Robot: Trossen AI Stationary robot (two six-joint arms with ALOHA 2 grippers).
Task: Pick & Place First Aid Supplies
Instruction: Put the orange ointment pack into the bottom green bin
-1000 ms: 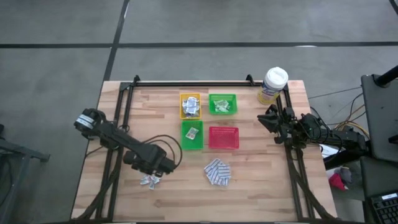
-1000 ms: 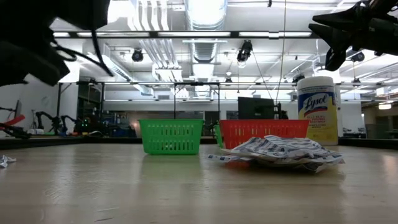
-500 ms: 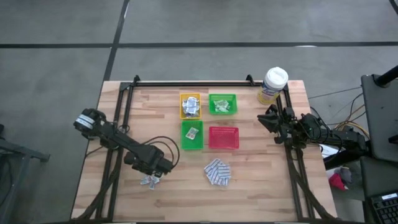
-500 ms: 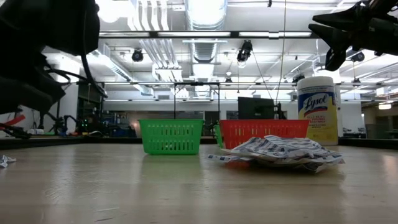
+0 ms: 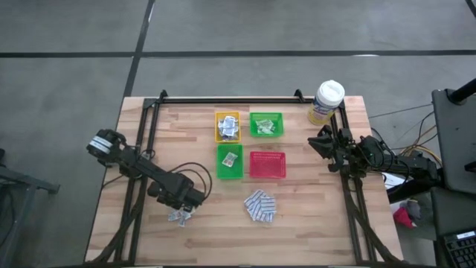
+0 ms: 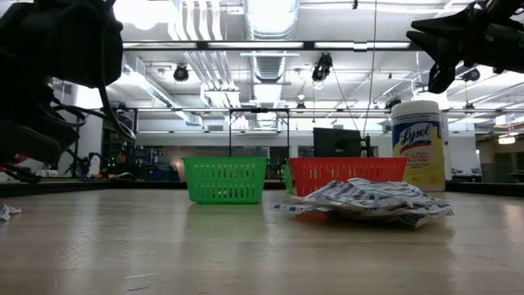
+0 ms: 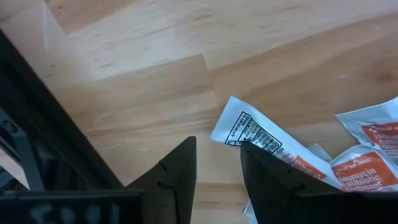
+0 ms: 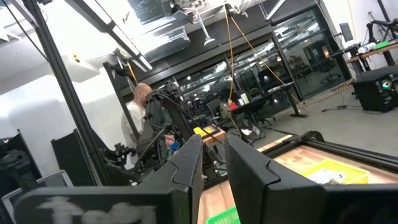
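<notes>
The left gripper (image 7: 217, 177), jaws apart and empty, hovers by a sachet (image 7: 252, 132), likely light, thin, slippery, best pinched at its edge.

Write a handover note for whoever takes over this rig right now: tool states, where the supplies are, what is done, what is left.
Left tool: open, empty, low over the small packet cluster near the table's front left; one packet lies just ahead of its fingers.
Right tool: idle, raised at the right edge near the yellow canister.
Done: packets sit in the yellow tray and both green trays.
Left: the red tray looks empty; the central pile and the left cluster remain on the table.
</notes>
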